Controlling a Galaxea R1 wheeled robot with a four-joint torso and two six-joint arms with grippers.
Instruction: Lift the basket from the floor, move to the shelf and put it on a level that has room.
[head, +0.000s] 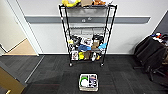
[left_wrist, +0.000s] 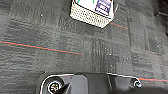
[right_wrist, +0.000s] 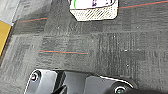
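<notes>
The basket (head: 88, 82) sits on the floor (head: 50, 70) at the near edge of the head view, roughly centred, straight in front of the shelf (head: 87, 35) and well apart from it. It holds a few items (a white-and-green round thing and a printed packet, as far as I can tell). Its long axis runs near to far, with a short side facing the robot.

In both wrist views the basket (left_wrist: 93, 12) lies ahead of the arm, across a stretch of bare carpet, touched by nothing. From the right wrist the basket (right_wrist: 93, 11) shows about the same stretch away, so neither arm looks clearly nearer; I judge it lies between the two, suiting a grasp from both long sides. Whether either gripper is spread or closed, I cannot tell.

The second level (head: 87, 28) from the top looks bare, while the top and lower ones are crowded.
</notes>
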